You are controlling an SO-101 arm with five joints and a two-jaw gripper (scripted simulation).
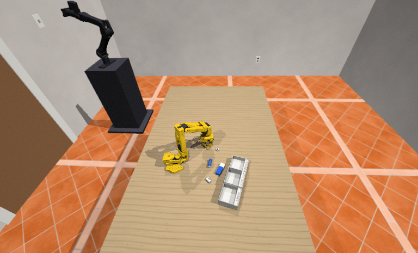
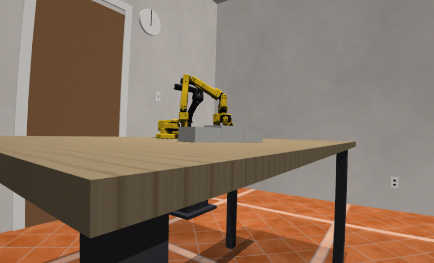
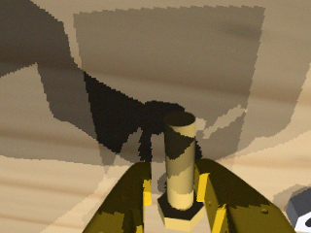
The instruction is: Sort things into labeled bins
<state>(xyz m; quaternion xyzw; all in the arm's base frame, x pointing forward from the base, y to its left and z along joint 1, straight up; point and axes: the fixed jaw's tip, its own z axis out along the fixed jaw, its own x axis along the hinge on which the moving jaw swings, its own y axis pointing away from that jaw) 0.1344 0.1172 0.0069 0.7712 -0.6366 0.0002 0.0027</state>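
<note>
Terracotta-tiled floor point(image 1: 326, 133) point(image 2: 287, 228), grey walls, pale wood table point(image 1: 191, 222) point(image 2: 134, 158) under the rig. Clock directions are as the top view lies, 12 towards the back wall. Black arm point(image 1: 105, 31) point(image 2: 198, 96) on a dark pedestal point(image 1: 115, 96) stands off the table, at 10. Yellow arm point(image 1: 180, 139) point(image 2: 185, 94) reaches up and over, its gripper point(image 1: 207, 146) point(image 2: 227, 124) point(image 3: 175, 182) pointing down at the table. Brass-coloured hex-head bolt point(image 3: 181, 167) is between the two jaws in the wrist view: shaft end towards 12 of that frame, hex head at 6, down among the fingers. Jaws are narrow around it. Wrist view shows a sliver of gap on the 9 side, and the 3-side finger is right up by the bolt; can't tell if it's actually gripped. Bolt's not in a bin. From the gripper: small white piece with a dark centre point(image 1: 217, 149) point(image 3: 301, 214) near at 4; blue cylinder point(image 1: 209, 162) at 6; blue-and-white eraser-like block point(image 1: 219, 169) at 5; small white block point(image 1: 208, 179) further out at 6. Row of three grey bins point(image 1: 228, 184) point(image 2: 204, 134) sits beyond the eraser-like block, around 5. Labels too small to read. Those four loose pieces are all on the table, outside the bins.
</note>
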